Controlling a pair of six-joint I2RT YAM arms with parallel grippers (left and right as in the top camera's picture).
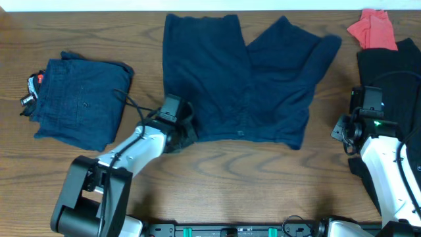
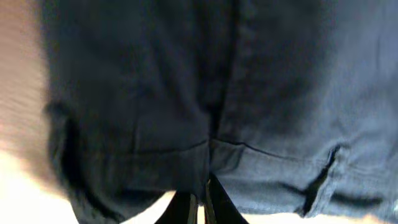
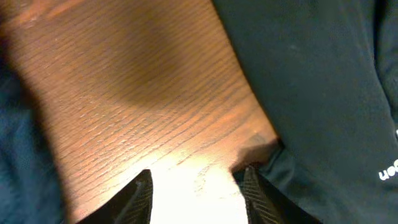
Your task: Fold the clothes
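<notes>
Spread shorts [image 1: 243, 79]: lie flat at centre-rear of table [image 1: 263, 184], legs pointing away, right leg rumpled.
Left gripper [image 2: 202, 199]: at the near-left corner of the spread shorts, fingers almost together, pinching the hem; cloth bunches there.
Folded shorts [image 1: 82, 99]: far left, well apart from the spread pair, red-and-white tag [image 1: 33, 85] at their left edge.
Right gripper [image 3: 196, 196]: fingers part open over bare wood, holding nothing.
Black garment [image 1: 388, 66]: just beside the right gripper on its right, white lettering visible.
Red cloth [image 1: 373, 29]: rear right corner, touching the black garment.
</notes>
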